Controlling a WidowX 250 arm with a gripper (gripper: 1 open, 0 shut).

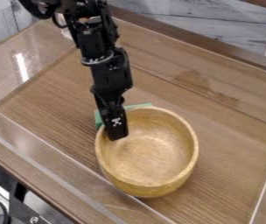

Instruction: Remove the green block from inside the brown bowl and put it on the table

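Above bowl's (147, 156) rim, black arm (94, 52) reaching down, claw (115, 125) lowermost.

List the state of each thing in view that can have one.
Green block: outside the bowl, at its far side, partly hidden by the gripper.
Brown bowl: upright on the table, no block visible inside.
Gripper: open, lowered at the bowl's rim.

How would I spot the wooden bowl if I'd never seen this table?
Look at the brown wood-grain table, then at the tip of the black robot arm reaching down onto it. Right there sits the brown bowl, round and thick-rimmed. Unlike the flat table, it is hollow; unlike the green block behind its rim, it is light brown.
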